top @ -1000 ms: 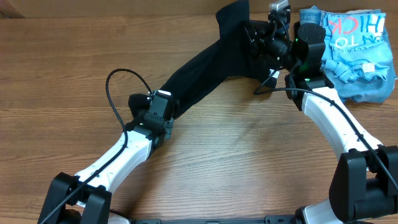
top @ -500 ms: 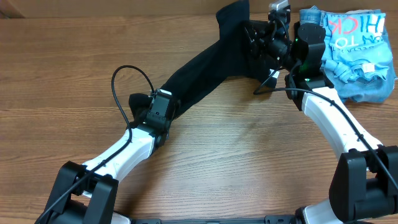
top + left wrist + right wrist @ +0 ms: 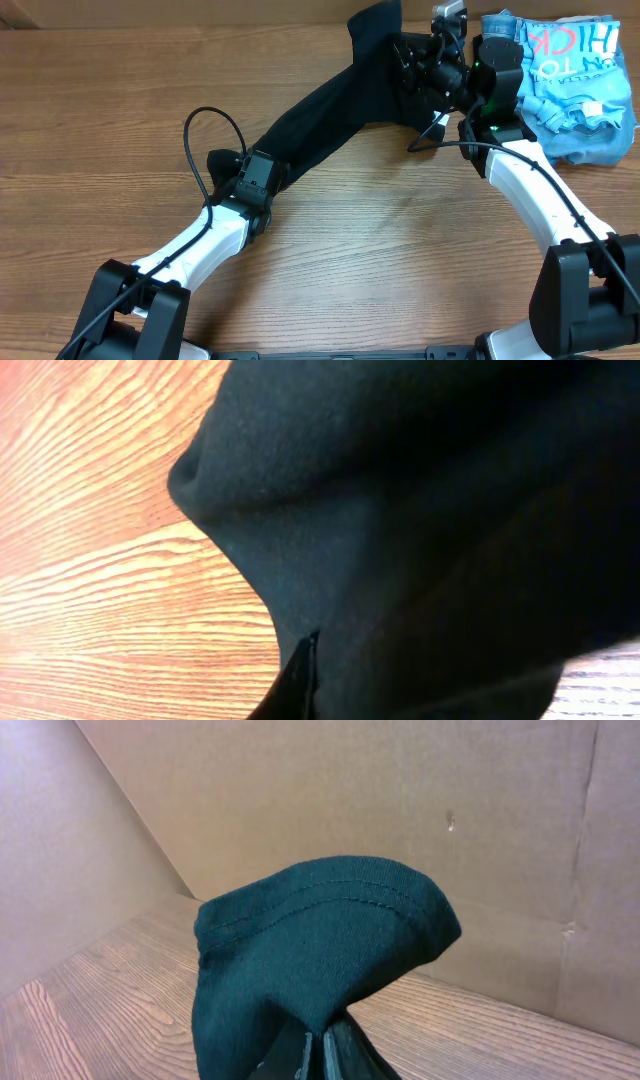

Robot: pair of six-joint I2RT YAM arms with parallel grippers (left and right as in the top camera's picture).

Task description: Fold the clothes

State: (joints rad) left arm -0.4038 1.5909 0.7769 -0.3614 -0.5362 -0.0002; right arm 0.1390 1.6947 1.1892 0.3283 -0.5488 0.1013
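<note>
The soft black short-sleeved T-shirt (image 3: 330, 112) is stretching as a band across the wooden table (image 3: 400, 250), running from near centre toward 1 o'clock. The left gripper (image 3: 305, 678) is pinching its lower end, jaws nearly together. The right gripper (image 3: 320, 1055) is clamping a raised fold at 1 o'clock. A crumpled light blue printed shirt (image 3: 585, 90) is lying at 2 o'clock.

Open table (image 3: 90, 120) left; T-shirt (image 3: 330, 110) across middle

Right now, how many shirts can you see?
2. A black T-shirt is stretched diagonally across the middle, and a light blue printed shirt is bunched at the far right. Others could hide beneath.
</note>
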